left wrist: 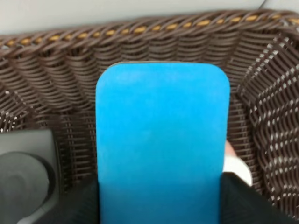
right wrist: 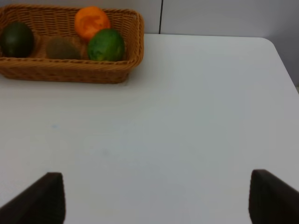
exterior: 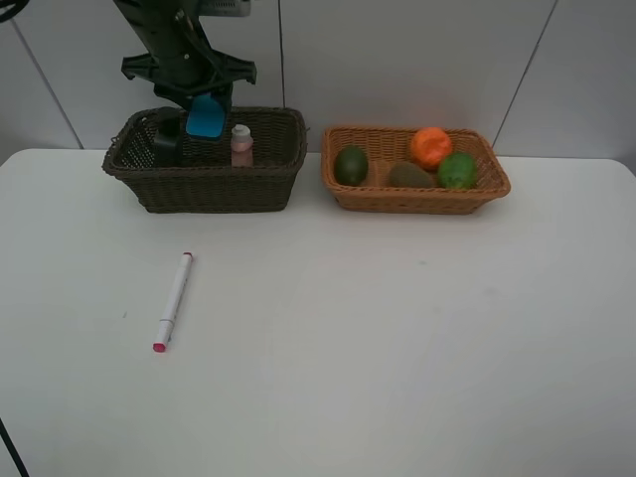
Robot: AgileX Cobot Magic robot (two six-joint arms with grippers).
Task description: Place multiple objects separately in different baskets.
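Left hand (exterior: 207, 111) grips one blue eraser block (exterior: 207, 117); one white marker (exterior: 173, 301) on table (exterior: 397, 348).

Blue eraser block (exterior: 207, 118) over dark basket (exterior: 209, 187), white marker (exterior: 174, 300) on table

Left arm (exterior: 174, 45) showing dark, near-black angular housing with a wide crossbar above the left claw (exterior: 206, 109). Right claw (right wrist: 154, 198) showing as two dark, matte, wedge-shaped fingers (right wrist: 39, 200) at the frame's corners. Screws and markings not making out.

Pink bottle (exterior: 241, 145) and pump bottle (exterior: 167, 142) crowd the dark basket (exterior: 209, 187).
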